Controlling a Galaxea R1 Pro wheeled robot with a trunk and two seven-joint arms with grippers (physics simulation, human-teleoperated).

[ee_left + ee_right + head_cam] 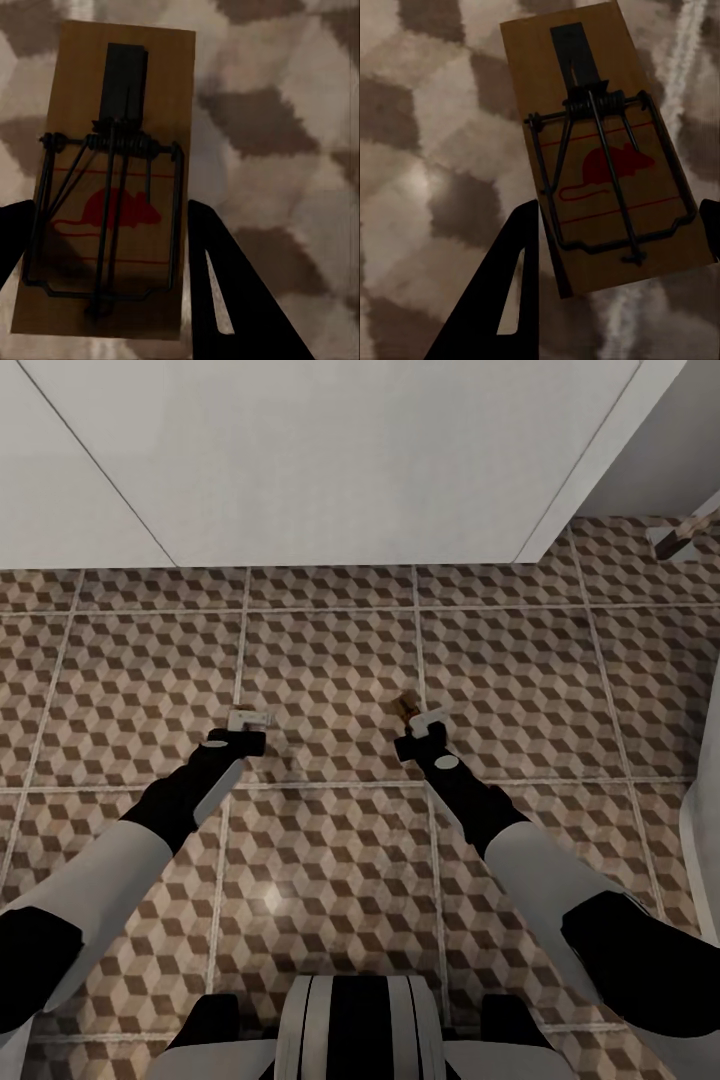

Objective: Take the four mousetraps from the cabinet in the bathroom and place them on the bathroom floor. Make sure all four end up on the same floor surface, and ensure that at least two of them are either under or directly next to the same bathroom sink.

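Grippers hang low over the cube-patterned bathroom floor (330, 690), the left gripper (243, 728) pinching one mousetrap (112, 187) and the right gripper (420, 728) pinching another mousetrap (604, 142). Whether either board touches the tiles is hard to tell. Beyond them stands a white cabinet (330, 450).

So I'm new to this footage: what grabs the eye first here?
The cube-patterned bathroom floor, with both black arms stretched low over it. Each gripper has a mousetrap between its fingers: the left gripper one with a red mouse print, the right gripper another. A white unit stands beyond.
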